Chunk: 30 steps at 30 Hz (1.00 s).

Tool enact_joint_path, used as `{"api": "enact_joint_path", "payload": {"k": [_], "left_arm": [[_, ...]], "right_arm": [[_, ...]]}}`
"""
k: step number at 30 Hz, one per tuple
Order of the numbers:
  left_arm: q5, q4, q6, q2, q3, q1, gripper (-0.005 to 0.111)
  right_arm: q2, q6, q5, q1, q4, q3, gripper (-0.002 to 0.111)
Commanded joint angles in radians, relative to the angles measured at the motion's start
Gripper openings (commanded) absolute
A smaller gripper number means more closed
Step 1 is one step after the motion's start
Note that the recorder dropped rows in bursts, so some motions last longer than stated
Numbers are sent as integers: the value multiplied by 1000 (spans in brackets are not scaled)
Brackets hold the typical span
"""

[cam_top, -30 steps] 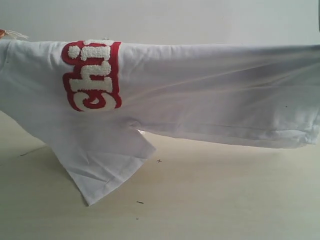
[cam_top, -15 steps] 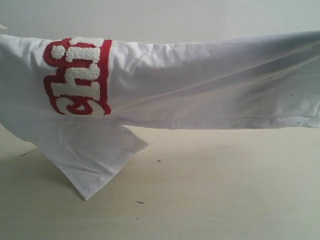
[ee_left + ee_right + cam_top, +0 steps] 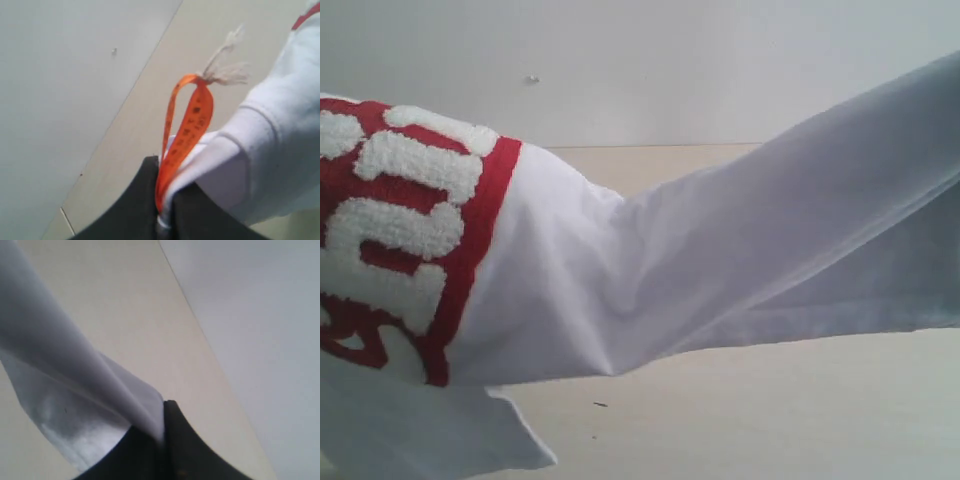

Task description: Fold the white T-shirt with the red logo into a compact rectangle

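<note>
The white T-shirt hangs in the air, stretched across the exterior view above the table. Its red logo fills the left side, close to the camera. My left gripper is shut on the shirt's collar, and the orange neck tag sticks up out of its jaws. My right gripper is shut on a thin edge of the white T-shirt, which trails away from it over the table. Neither gripper shows in the exterior view.
The pale wooden table lies under the hanging shirt, with a white wall behind it. A sleeve droops at the lower left, near the table.
The shirt has swung up and toward the camera. The logo now looks much larger at the left, and the right end has risen, so table shows behind it.
</note>
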Motion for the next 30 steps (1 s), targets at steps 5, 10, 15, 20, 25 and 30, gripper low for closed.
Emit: {"api": "enact_joint_path", "payload": {"k": [5,10,15,20,25,30], "left_arm": [[-9,49,-155,-81,182,-110,0],[-9,160,-78,150,185,-101,0],[-124,214,-76,368,185,-39,0],[-277,214,-76,520,185,40,0],[-415,207,-84,664,185,93,0],[-563,207,-100,809,185,93,0]], "right_arm": [[-44,76,-4,40,-24,272,0],[88,72,-4,40,-155,325,0],[249,74,-133,40,-213,325,0],[402,199,-325,40,-332,325,0],[568,280,-487,40,-408,325,0],[719,288,-647,40,-423,325,0]]}}
